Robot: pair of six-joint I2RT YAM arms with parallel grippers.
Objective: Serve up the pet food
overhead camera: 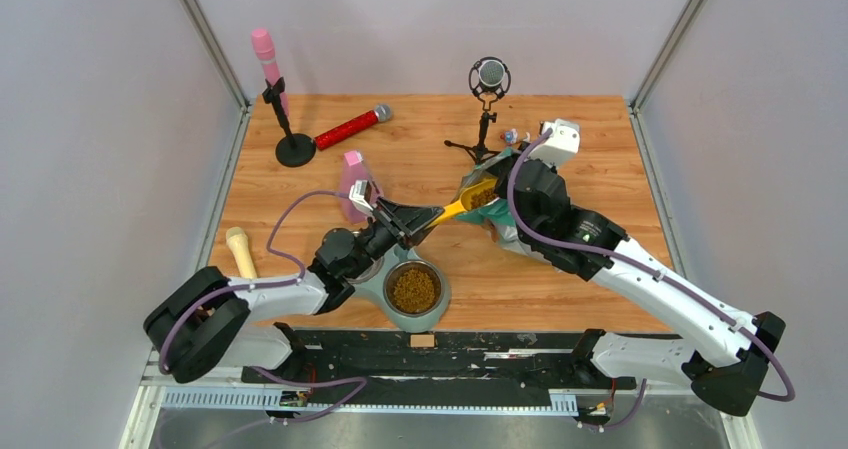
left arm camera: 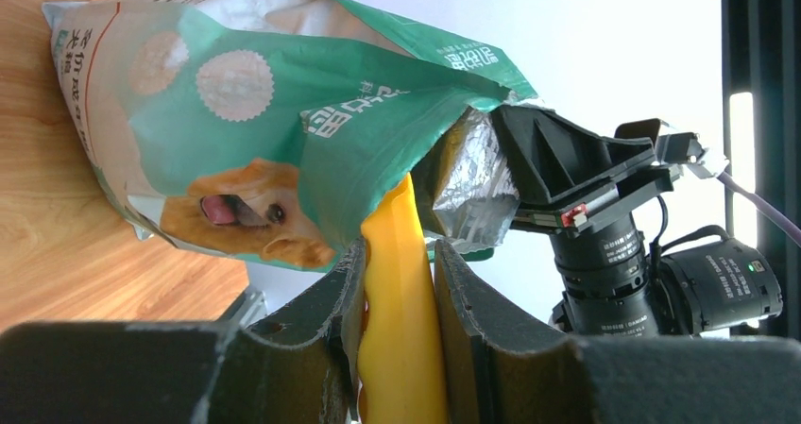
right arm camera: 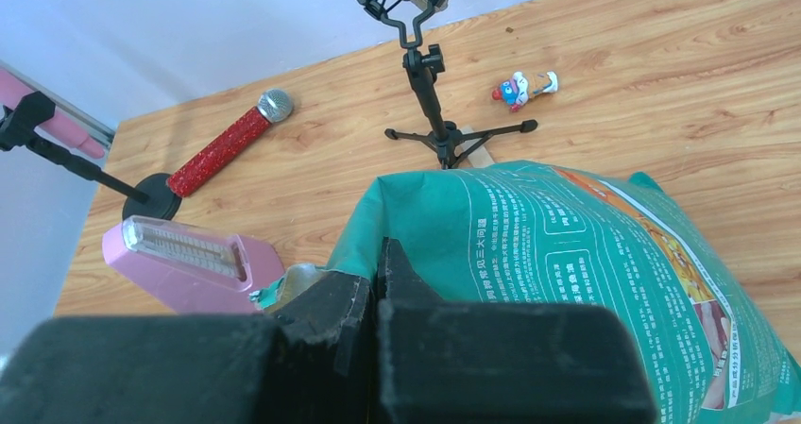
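My left gripper (overhead camera: 418, 220) is shut on the handle of a yellow scoop (overhead camera: 468, 202), also seen in the left wrist view (left arm camera: 401, 311). The scoop's head holds brown pet food (overhead camera: 483, 197) at the mouth of the teal-and-silver bag (overhead camera: 505, 209), which pictures a golden dog (left arm camera: 246, 207). My right gripper (overhead camera: 512, 184) is shut on the bag's top edge (right arm camera: 416, 226) and holds the bag (right arm camera: 586, 263) open. A grey bowl (overhead camera: 436, 314) at the near edge holds a heap of kibble (overhead camera: 414, 288).
A pink box (overhead camera: 355, 181) stands behind the left gripper. A black microphone on a tripod (overhead camera: 487, 109), a red glitter microphone (overhead camera: 350, 127), a pink microphone on a round stand (overhead camera: 275, 89), a small toy (overhead camera: 513, 135) and a wooden handle (overhead camera: 240, 251) lie around.
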